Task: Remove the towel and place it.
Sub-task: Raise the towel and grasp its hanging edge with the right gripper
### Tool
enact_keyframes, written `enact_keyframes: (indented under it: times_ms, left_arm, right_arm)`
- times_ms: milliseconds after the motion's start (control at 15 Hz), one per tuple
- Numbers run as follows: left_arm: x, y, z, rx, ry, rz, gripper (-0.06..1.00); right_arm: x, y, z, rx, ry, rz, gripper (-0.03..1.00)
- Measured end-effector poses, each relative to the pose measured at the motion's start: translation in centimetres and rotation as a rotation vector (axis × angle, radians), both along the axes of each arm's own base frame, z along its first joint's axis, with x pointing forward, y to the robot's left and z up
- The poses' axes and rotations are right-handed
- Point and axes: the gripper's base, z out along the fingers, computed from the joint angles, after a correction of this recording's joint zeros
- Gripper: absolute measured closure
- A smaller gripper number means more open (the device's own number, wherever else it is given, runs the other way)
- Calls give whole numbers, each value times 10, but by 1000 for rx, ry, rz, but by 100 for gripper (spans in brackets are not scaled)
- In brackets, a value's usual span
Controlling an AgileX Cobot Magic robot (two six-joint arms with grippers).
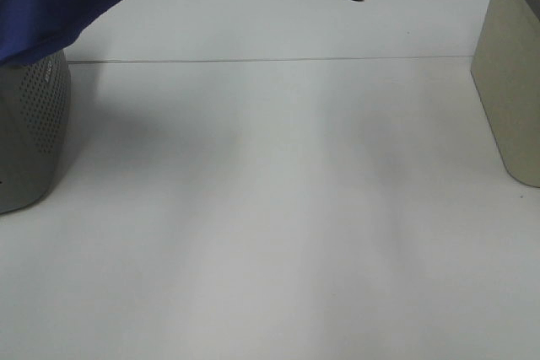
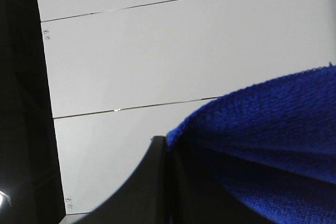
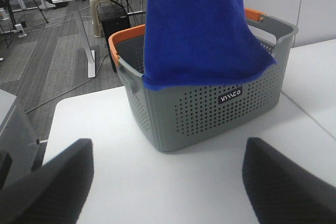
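Royal-blue plush up in the air! The towel (image 3: 199,30) hangs at ten o'clock in the high view, right over the grey perforated basket (image 3: 210,114), which sits at nine o'clock on the white table (image 1: 270,208). The left gripper (image 2: 168,150) is clenched on a fold of the cloth. The right gripper (image 3: 168,182) faces the basket from well apart, fingers spread wide, nothing between them. Whether the hem touches the basket, I can't tell.
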Motion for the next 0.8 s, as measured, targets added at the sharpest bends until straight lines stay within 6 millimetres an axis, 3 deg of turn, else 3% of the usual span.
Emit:
enact_keyframes:
  times_ms: [200, 267, 400, 800]
  left_arm:
    - [5, -11, -7, 28, 7, -24, 94]
    - [5, -21, -10, 34, 11, -56, 94]
    - [3, -32, -13, 37, 12, -92, 94]
    - [2, -48, -17, 40, 7, -151, 94]
  right_arm:
    - [24, 14, 8, 10, -37, 16, 20]
    - [40, 20, 6, 16, -30, 45, 20]
    - [51, 25, 2, 22, -30, 69, 20]
    - [50, 63, -21, -46, -27, 207, 20]
